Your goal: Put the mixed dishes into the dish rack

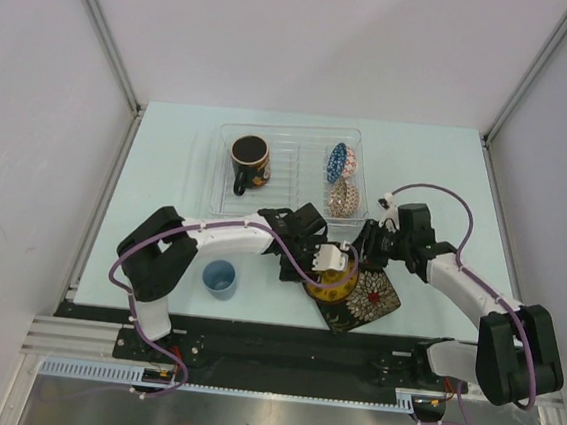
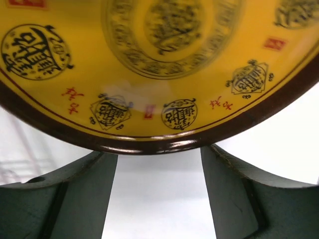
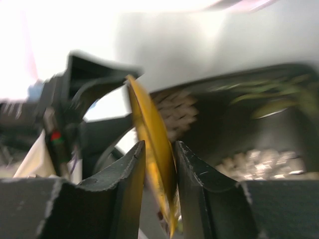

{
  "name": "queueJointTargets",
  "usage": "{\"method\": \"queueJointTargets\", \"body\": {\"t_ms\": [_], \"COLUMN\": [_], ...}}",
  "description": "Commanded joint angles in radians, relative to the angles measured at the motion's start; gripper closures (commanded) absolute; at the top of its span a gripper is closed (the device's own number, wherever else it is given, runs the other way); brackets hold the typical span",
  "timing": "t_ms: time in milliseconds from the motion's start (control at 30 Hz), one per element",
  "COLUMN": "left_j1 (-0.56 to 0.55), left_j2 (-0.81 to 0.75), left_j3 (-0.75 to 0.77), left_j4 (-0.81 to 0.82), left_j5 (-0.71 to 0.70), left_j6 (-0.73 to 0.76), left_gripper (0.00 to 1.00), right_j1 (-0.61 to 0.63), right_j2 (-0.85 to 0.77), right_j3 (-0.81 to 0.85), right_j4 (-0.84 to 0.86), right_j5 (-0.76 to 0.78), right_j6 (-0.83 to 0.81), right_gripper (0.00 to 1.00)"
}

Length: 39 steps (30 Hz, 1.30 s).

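The yellow round plate (image 1: pixel 337 286) is tipped up on the black floral square plate (image 1: pixel 374 300) near the table's front. In the right wrist view the yellow plate (image 3: pixel 149 124) stands edge-on between my right gripper's (image 3: pixel 159 147) fingers, which are part open around its rim. My right gripper (image 1: pixel 358 252) comes at it from the right. My left gripper (image 1: pixel 327 260) is open on the plate's left side; in its wrist view the yellow plate's (image 2: pixel 164 64) face fills the top, its dark rim at my left gripper's (image 2: pixel 157 152) fingertips.
The clear dish rack (image 1: pixel 288 143) at the back holds the dark mug (image 1: pixel 249 159) on its left and the blue patterned bowl (image 1: pixel 338 161) and beige patterned bowl (image 1: pixel 342 197) on edge at its right. A small light-blue cup (image 1: pixel 219 278) stands on the table, front left.
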State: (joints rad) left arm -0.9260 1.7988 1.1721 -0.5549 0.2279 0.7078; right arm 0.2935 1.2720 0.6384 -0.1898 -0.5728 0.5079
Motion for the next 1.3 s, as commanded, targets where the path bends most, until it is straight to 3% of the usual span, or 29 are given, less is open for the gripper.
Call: {"method": "queueJointTargets", "body": {"t_ms": [0,200,367,467,767,967,1167,1267], "left_j1": [-0.020,-0.019,-0.020,-0.017,0.067,0.148,0.349,0.481], "left_j2": [-0.023,-0.021,-0.026,-0.032,-0.098,-0.291,-0.383,-0.375], "left_j3": [0.035,0.049,0.057,0.061,0.194,0.277,0.441,0.520], "left_j4": [0.213,0.228,0.222,0.216,0.070,-0.083,-0.172,-0.224], "left_j5": [0.039,0.036,0.015,0.007,-0.010,-0.035,-0.001,0.078], "left_j6": [-0.021,-0.033,-0.033,-0.033,-0.085,-0.090,-0.168,-0.246], "left_gripper": [0.28,0.28,0.28,0.29,0.31,0.31,0.30,0.30], "right_j1": [0.044,0.055,0.056,0.055,0.055,0.058,0.070,0.070], "right_j2": [-0.022,0.006,0.001,-0.016,-0.189,-0.333,-0.338,-0.278], "right_j3": [0.021,0.015,0.017,0.018,0.044,0.115,0.236,0.303], "right_j4": [-0.068,-0.065,-0.062,-0.080,-0.139,-0.085,0.004,0.236], "right_j5": [-0.180,-0.210,-0.197,-0.159,-0.041,0.063,0.178,0.215], "right_j6": [0.004,-0.005,0.004,0.001,-0.046,-0.075,-0.251,-0.394], "right_gripper": [0.64,0.66,0.91,1.00,1.00,1.00,1.00,1.00]}}
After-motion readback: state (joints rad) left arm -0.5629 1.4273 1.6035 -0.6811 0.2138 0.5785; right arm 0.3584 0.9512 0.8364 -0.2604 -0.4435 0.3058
